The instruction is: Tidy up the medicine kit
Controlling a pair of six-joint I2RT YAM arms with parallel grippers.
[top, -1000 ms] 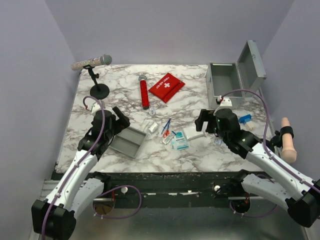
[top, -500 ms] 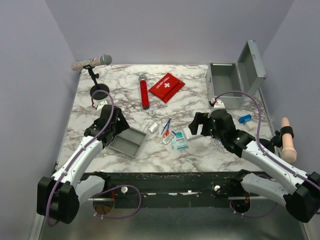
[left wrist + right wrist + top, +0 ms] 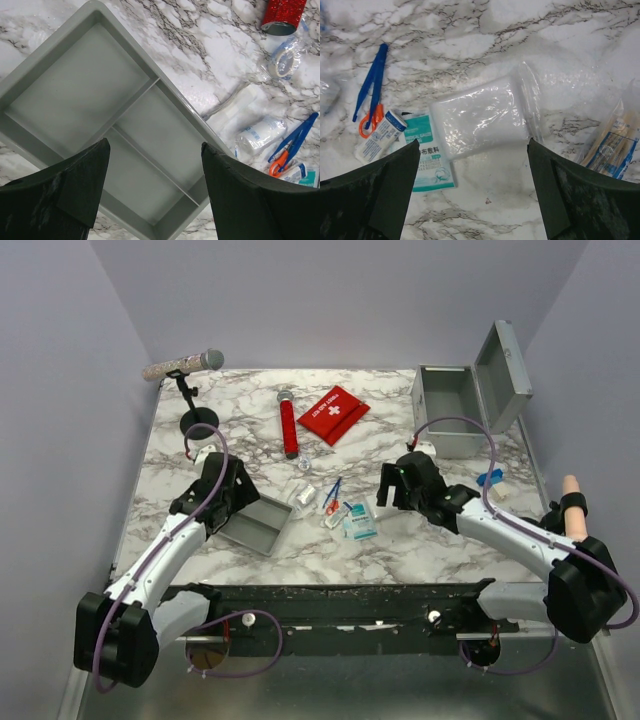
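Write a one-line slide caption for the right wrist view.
Right end effector, open, poised over a clear plastic packet on the marble table, teal gauze packet and blue tweezers beside it.

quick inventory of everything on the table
medicine kit: 1, grey, lid open, far right corner
tray: 1, grey, near left
pouch: 1, red with white cross, far centre
tube: 1, red, left of pouch
microphone: 1, pale, grey head, far left corner
tweezers: 1, blue, centre
gauze packet: 1, teal and white, centre
clear packet: 1, transparent, right of gauze packet
left gripper: 1, black, open above tray
right gripper: 1, black, open above clear packet
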